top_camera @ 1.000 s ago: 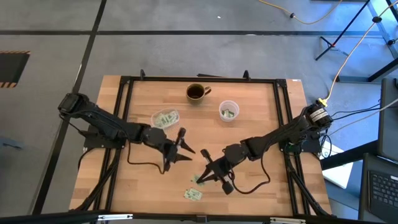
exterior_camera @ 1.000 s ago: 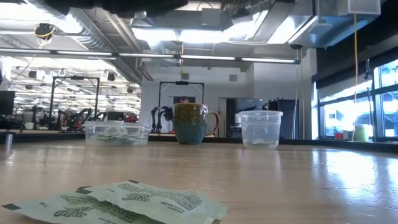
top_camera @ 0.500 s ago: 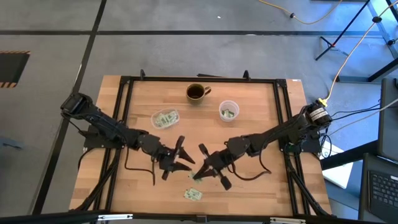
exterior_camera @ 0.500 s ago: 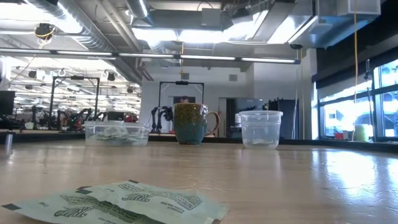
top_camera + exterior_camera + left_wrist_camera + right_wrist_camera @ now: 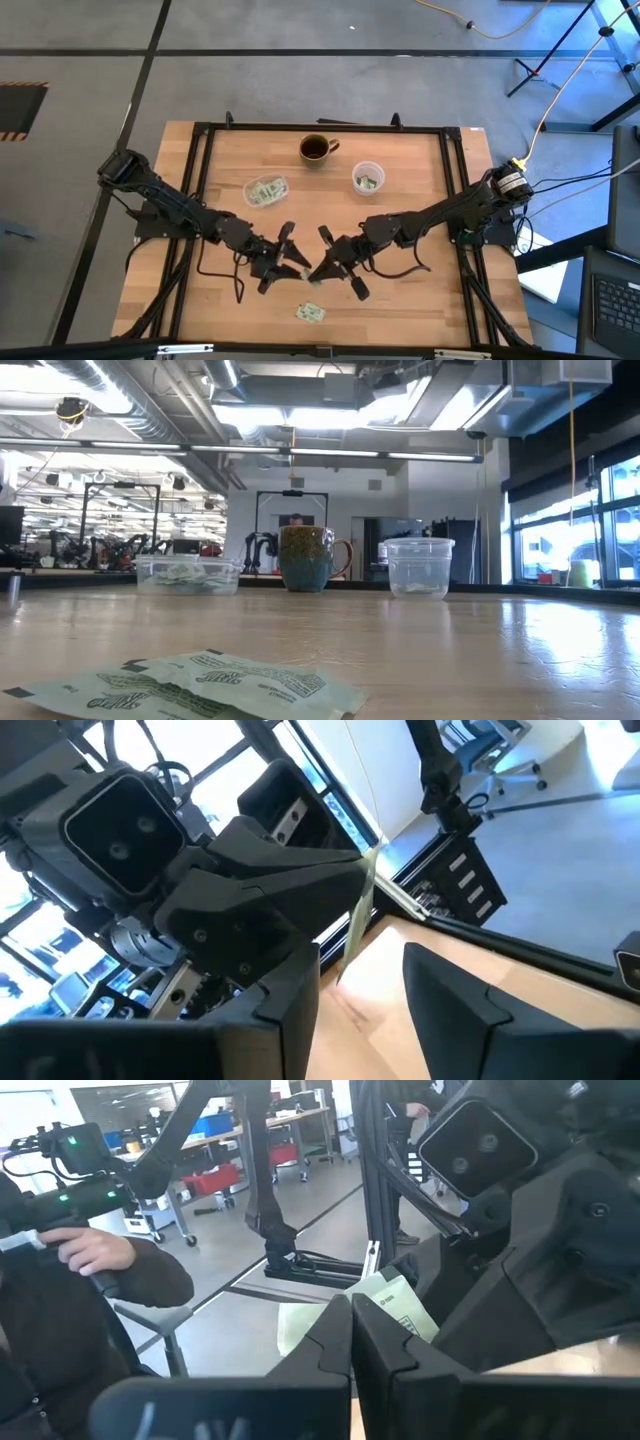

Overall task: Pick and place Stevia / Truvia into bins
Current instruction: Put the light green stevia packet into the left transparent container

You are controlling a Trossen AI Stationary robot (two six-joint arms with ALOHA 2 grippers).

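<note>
Sachets: apparently two on table (image 5: 310,313), one (image 5: 400,1308) pinched by right hand (image 5: 318,274), left hand (image 5: 297,268) wide.

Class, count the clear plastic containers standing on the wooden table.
2: a shallow clear plastic tub left of the dark mug, and a small round clear plastic cup to its right. None appears hidden.

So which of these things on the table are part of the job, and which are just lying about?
Part of the job:
- sachet pinched in the right hand
- loose sachets
- clear tub
- clear cup
- left hand, open beside the right

Just lying about:
- mug
</note>
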